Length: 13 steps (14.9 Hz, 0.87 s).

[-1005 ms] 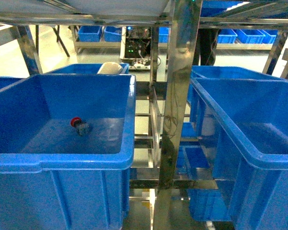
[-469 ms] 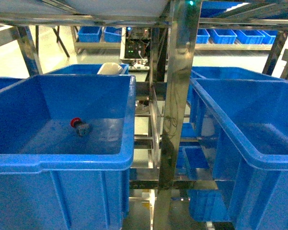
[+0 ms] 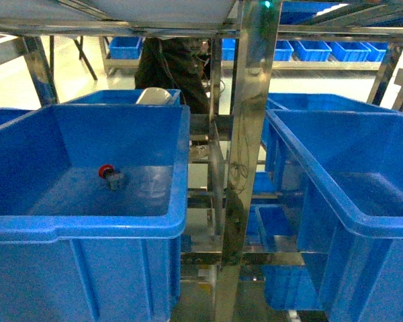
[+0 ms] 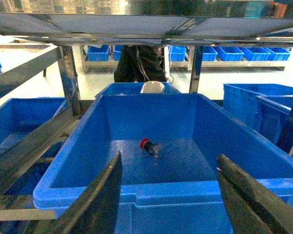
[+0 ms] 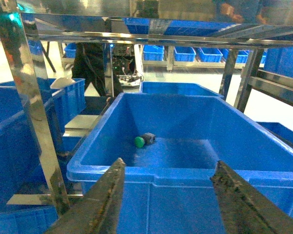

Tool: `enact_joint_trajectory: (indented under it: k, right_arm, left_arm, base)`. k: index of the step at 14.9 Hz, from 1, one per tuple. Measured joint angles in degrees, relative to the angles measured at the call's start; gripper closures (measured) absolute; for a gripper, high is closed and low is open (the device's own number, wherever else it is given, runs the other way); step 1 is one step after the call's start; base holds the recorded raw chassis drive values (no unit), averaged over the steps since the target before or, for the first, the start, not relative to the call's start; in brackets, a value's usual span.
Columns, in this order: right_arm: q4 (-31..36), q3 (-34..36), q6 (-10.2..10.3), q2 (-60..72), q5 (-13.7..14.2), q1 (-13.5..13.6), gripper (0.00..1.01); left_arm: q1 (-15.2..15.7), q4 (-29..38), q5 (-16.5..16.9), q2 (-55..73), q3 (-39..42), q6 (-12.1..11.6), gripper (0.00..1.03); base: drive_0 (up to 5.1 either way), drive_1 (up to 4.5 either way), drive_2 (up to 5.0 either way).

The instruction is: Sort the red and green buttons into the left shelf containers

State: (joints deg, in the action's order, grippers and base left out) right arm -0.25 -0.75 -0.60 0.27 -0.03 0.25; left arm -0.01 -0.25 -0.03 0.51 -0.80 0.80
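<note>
A: Nearest in the left wrist view, the left gripper [image 4: 168,195] hangs with fingers [image 4: 100,200] spread wide and nothing between them. Beyond it the left tub [image 4: 136,187] holds the red button [image 4: 147,145], lying on its side on the floor, toward the far wall.

B: And the right gripper [image 5: 163,200]?

A: The same: fingers [image 5: 105,200] well apart and empty, just short of the right tub [image 5: 185,173]. The green button [image 5: 144,140] lies on that tub's floor, toward its far left part.

B: Does the head view agree?

A: It shows the red button [image 3: 109,176] in the left tub [image 3: 87,225], with the steel post [image 3: 245,154] between that tub and the right tub [image 3: 342,201]. The green button is hidden there by the tub wall, and neither gripper shows.

B: What has changed?

A: Only the far background. A second ago electronics with green lights stood in the gap behind the shelf; now a dark-clothed person [image 3: 171,70] fills it. The red button has not moved.

B: Meaning?

A: Each colour seems already binned, so the sort looks about done; whether the right tub counts as a left-shelf container cannot be told
</note>
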Motion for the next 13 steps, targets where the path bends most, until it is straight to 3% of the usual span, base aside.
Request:
enact_joint_trajectory:
  k: [6, 7, 13]
  right_arm:
    - [0.0, 0.0, 0.0, 0.0, 0.0, 0.0, 0.17]
    - [0.0, 0.0, 0.0, 0.0, 0.0, 0.0, 0.05]
    - [0.0, 0.0, 0.0, 0.0, 0.0, 0.0, 0.03]
  left_arm:
    - [0.0, 0.0, 0.0, 0.0, 0.0, 0.0, 0.17]
    - [0.0, 0.0, 0.0, 0.0, 0.0, 0.0, 0.04]
    - [0.0, 0.0, 0.0, 0.0, 0.0, -0.1, 0.05]
  base:
    - [0.0, 0.0, 0.0]
    - [0.0, 0.0, 0.0]
    - [0.0, 0.0, 0.0]
